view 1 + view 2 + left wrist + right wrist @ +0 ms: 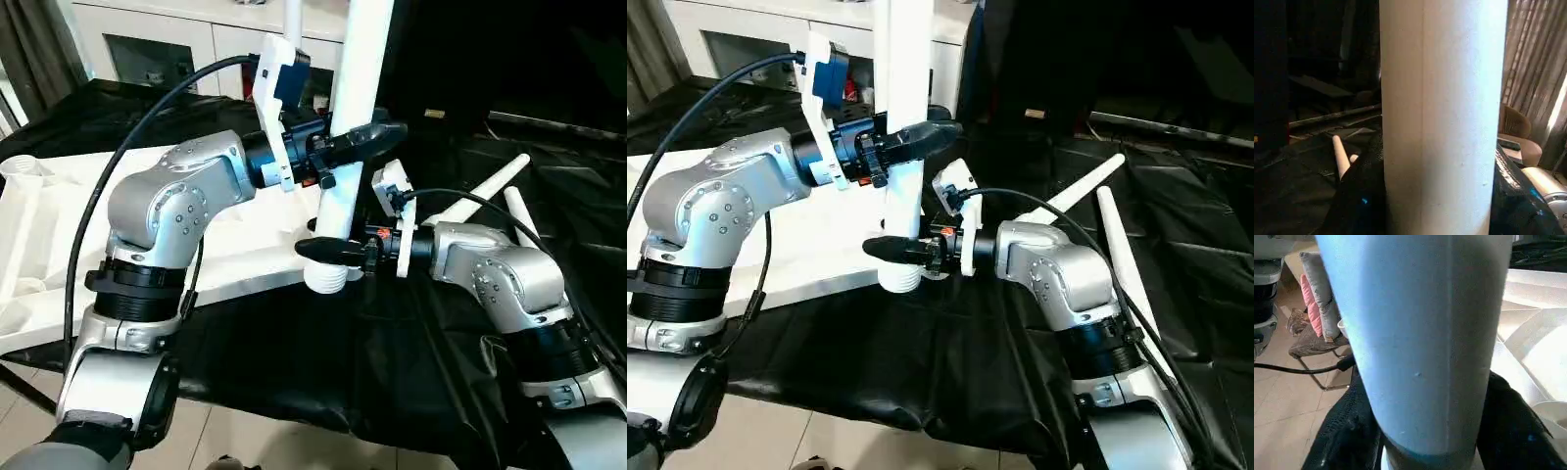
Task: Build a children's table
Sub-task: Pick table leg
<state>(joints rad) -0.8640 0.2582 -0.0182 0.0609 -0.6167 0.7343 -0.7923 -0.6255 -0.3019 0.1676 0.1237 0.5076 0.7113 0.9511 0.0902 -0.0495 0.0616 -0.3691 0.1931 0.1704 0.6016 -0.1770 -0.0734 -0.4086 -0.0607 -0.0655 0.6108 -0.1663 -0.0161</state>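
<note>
Two grippers on one upright white table leg [355, 88]: left gripper [364, 139] clamped around mid-shaft, right gripper [328, 251] closed around it just above threaded end [326, 278]. Threaded end at edge of inverted white tabletop [59, 215]. Two spare legs [509, 196] lying on black cloth [323, 362], close together.

the table top [59, 235] lies at the left on the cloth [323, 362]. one leg [348, 127] stands upright at its right edge, and two other legs [490, 191] lie to the right. the cabinet [167, 44] stands far behind.
</note>
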